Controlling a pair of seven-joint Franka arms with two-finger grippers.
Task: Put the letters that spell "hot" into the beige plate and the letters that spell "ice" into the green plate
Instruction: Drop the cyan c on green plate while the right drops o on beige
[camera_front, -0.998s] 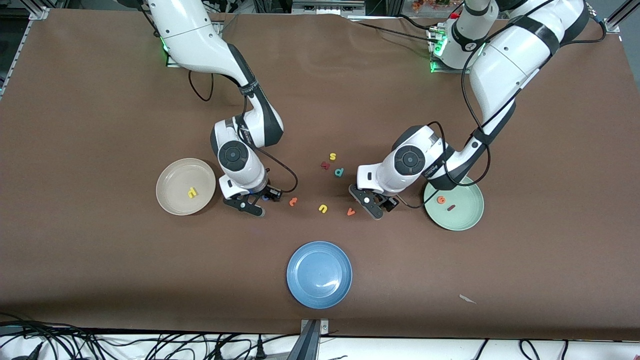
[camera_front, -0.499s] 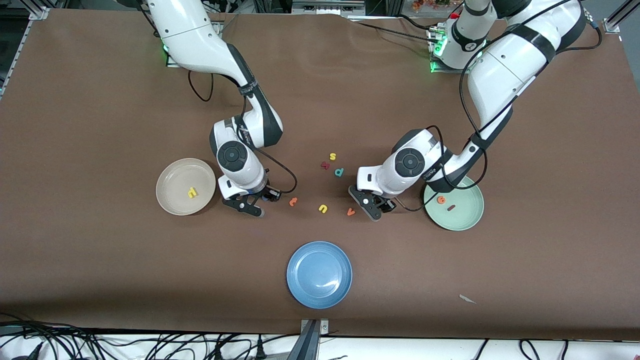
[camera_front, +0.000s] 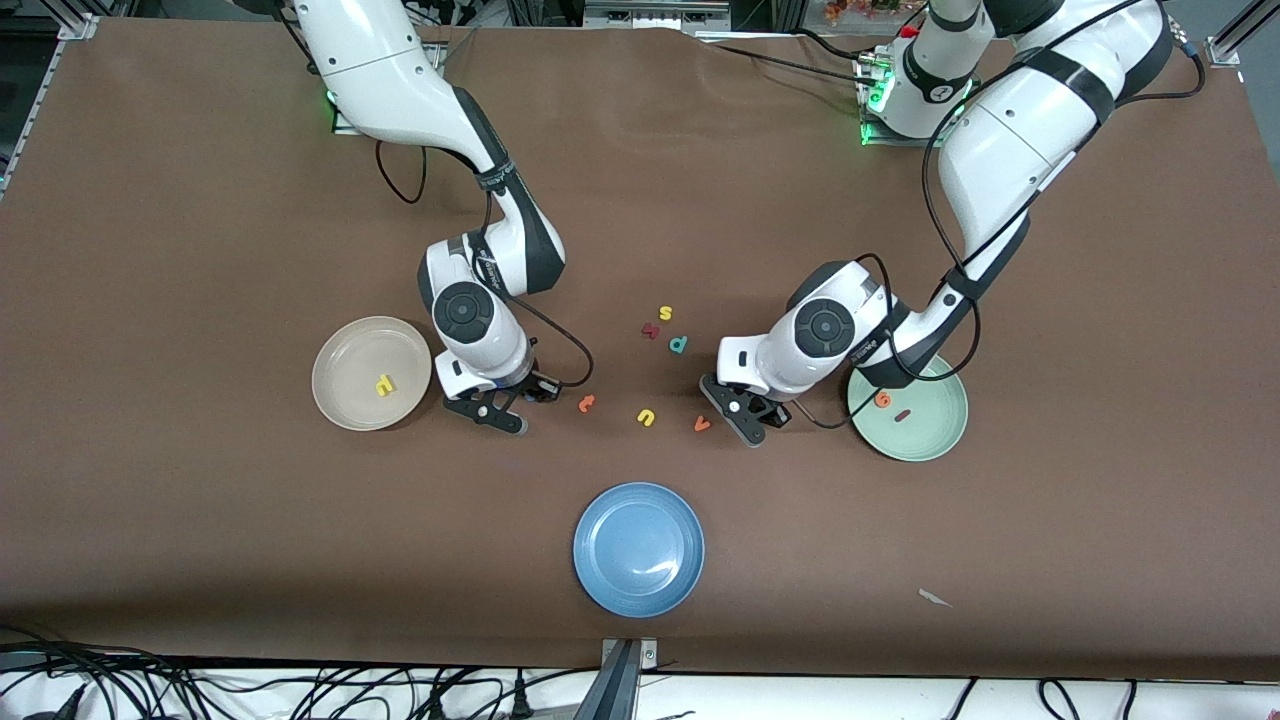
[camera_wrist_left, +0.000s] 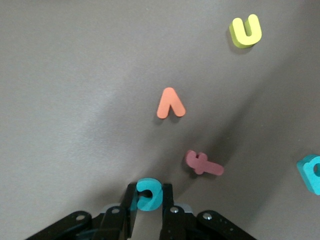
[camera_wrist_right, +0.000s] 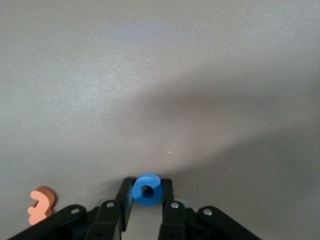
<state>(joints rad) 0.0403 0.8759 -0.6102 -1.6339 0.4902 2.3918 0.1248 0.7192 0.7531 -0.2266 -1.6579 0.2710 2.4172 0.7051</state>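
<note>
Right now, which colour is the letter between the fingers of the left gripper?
Teal: the "c", seen best in the left wrist view.

Light fell evenly and bright from overhead — soft arm shadows crossed the bench (camera_front: 200, 200); wrist views looked slightly hazy.

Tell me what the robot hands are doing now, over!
Left gripper shut on teal c. Right gripper shut on blue o. Orange t waits on table. Nothing blocking.
</note>
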